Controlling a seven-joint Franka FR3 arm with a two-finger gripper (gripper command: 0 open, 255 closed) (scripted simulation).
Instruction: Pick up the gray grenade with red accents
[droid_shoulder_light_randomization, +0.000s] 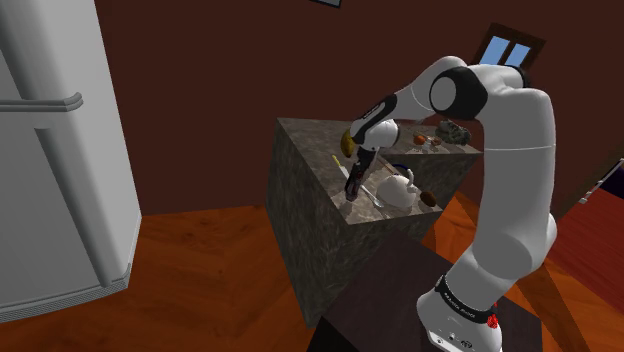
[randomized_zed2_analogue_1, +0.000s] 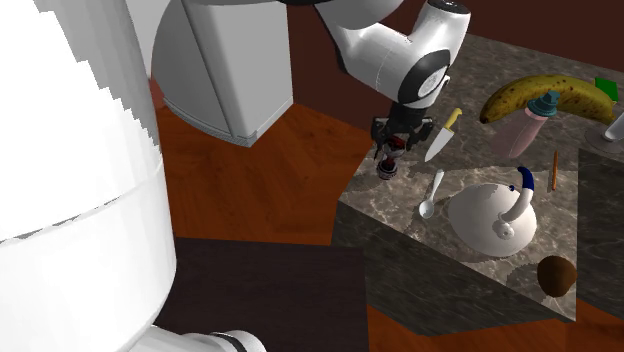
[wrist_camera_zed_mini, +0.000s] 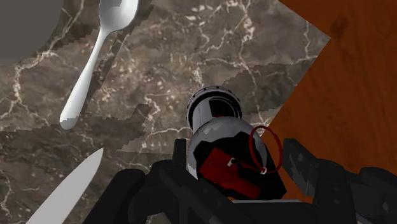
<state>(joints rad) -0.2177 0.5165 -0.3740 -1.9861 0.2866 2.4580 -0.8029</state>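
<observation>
The grenade (wrist_camera_zed_mini: 216, 130) is a grey cylinder with a red lever and a red pull ring. It sits between the two black fingers of my gripper (wrist_camera_zed_mini: 232, 162), which are open around it. In the second exterior view the gripper (randomized_zed2_analogue_1: 392, 150) points down with the grenade (randomized_zed2_analogue_1: 387, 168) at its tip, over the corner of the marble counter (randomized_zed2_analogue_1: 400, 235) nearest the fridge. The shoulder view shows the gripper (droid_shoulder_light_randomization: 355, 183) low over the counter's front part. Whether the grenade still touches the counter I cannot tell.
A white spoon (wrist_camera_zed_mini: 95, 57) and a knife (randomized_zed2_analogue_1: 440, 135) lie beside the gripper. Further along the counter are a white teapot (randomized_zed2_analogue_1: 490, 215), a banana (randomized_zed2_analogue_1: 545, 92), a bottle (randomized_zed2_analogue_1: 528, 128) and a brown ball (randomized_zed2_analogue_1: 555, 273). The counter edge drops to wooden floor (wrist_camera_zed_mini: 356, 83); a fridge (droid_shoulder_light_randomization: 50, 150) stands beyond.
</observation>
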